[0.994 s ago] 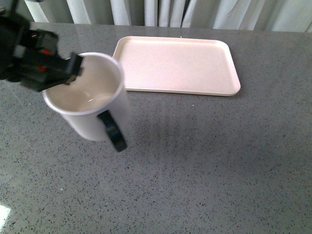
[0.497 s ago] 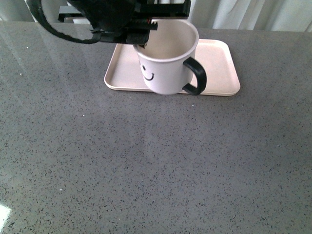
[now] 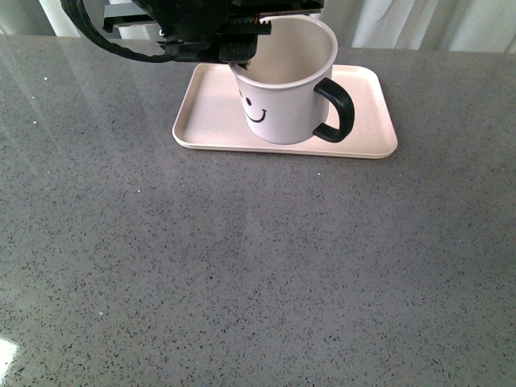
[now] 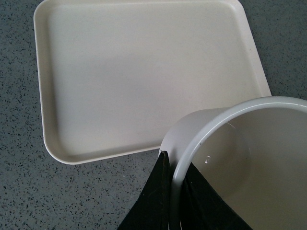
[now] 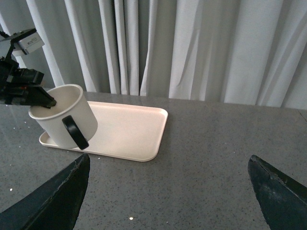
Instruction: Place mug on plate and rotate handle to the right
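Counted: one left pincer point(image 3: 240, 58), one mug point(image 3: 282, 97), one handle point(image 3: 339, 109), one plate point(image 3: 208, 121), one right pincer point(image 5: 169, 159). The left pincer is seen at 11 o'clock in the front view, clenched on the mug's rim at the rim's 9 o'clock side, with the rim pinched between its fingers point(image 4: 153, 206). Its upper part is cut off by the frame's top edge. The mug is held over the middle of the plate; whether its base touches the plate cannot be told. Part of the plate is hidden behind the mug. The smiley print point(image 3: 254, 109) is only partly shown. The mug's long axis is near upright, slightly tilted, mouth up. The handle is pointed to 3 o'clock. The right pincer is spread wide with nothing in it, above the tabletop point(image 3: 242, 266) and well apart from the plate; only its finger ends are shown.
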`<action>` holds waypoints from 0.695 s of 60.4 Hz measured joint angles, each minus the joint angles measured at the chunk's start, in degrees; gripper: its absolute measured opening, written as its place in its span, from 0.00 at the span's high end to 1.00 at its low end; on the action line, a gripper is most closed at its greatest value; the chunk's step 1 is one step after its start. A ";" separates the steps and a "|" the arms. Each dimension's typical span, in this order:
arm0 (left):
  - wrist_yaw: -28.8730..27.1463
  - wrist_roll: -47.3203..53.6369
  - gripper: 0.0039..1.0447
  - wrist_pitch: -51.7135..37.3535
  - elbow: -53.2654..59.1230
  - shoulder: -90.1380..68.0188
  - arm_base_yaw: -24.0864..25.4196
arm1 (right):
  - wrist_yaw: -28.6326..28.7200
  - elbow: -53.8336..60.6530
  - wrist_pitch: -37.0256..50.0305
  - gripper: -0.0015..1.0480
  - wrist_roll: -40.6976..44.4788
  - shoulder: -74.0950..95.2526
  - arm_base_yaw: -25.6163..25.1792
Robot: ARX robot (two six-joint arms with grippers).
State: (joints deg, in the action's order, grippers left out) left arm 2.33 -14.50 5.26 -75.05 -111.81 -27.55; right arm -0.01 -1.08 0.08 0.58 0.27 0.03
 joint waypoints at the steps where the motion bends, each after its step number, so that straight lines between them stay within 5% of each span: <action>1: -0.02 0.00 0.98 0.00 0.00 0.00 0.00 | 0.00 0.00 0.00 0.09 0.00 0.00 0.00; 17: -6.49 0.00 0.98 8.17 -7.34 -3.98 -0.50 | 0.00 0.00 0.00 0.09 0.00 0.00 0.00; 42: -8.31 -3.80 0.98 15.80 -25.46 -17.46 -0.70 | 0.02 0.00 0.00 0.09 0.00 0.00 0.00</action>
State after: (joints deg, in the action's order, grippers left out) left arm -5.98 -18.31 21.06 -100.51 -129.27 -28.25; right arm 0.01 -1.08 0.08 0.58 0.27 0.03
